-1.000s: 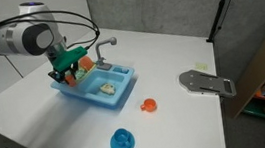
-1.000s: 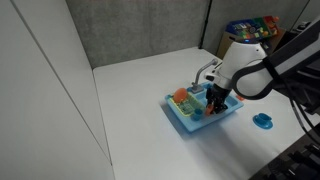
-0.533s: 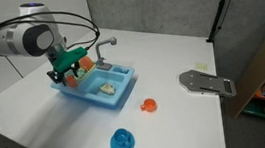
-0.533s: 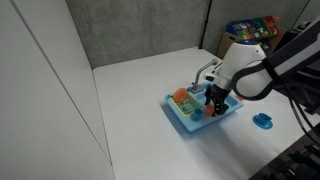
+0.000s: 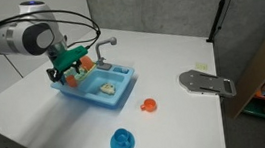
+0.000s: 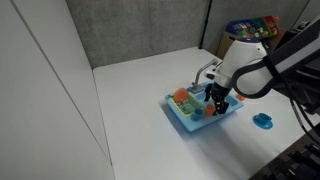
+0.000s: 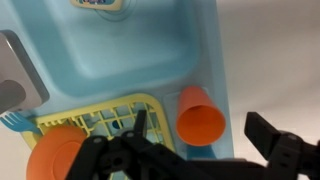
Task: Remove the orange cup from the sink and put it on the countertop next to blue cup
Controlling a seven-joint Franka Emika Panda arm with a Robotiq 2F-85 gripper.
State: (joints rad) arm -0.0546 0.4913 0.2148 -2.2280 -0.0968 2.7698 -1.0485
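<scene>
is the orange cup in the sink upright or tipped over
Upright: the wrist view shows the orange cup standing beside the yellow rack.

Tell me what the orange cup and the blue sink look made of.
Orange cup: probably plastic, matte, uniform colour with a soft sheen and no print. Sink: likely moulded plastic, light blue, smooth and slightly glossy, with rounded toy-like edges.

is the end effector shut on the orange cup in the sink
No, the wrist view shows the end effector open, the orange cup standing loose between its spread fingers.
</scene>
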